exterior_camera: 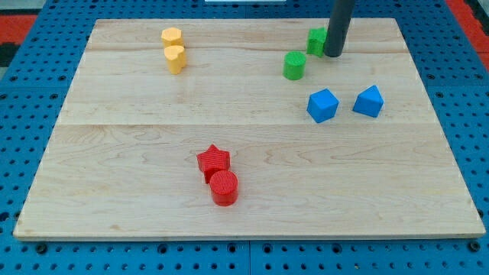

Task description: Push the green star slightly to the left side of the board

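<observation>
The green star (pixel 316 40) sits near the view's top right of the wooden board (pixel 114 153), partly hidden by my rod. My tip (pixel 333 54) rests right against the star's right side. A green cylinder (pixel 294 66) stands just below and to the left of the star.
Two yellow blocks (pixel 174 49) stand touching at the top left. A blue cube (pixel 322 105) and a second blue block (pixel 368 101) lie at the right, below my tip. A red star (pixel 213 160) touches a red cylinder (pixel 224 187) at the lower centre.
</observation>
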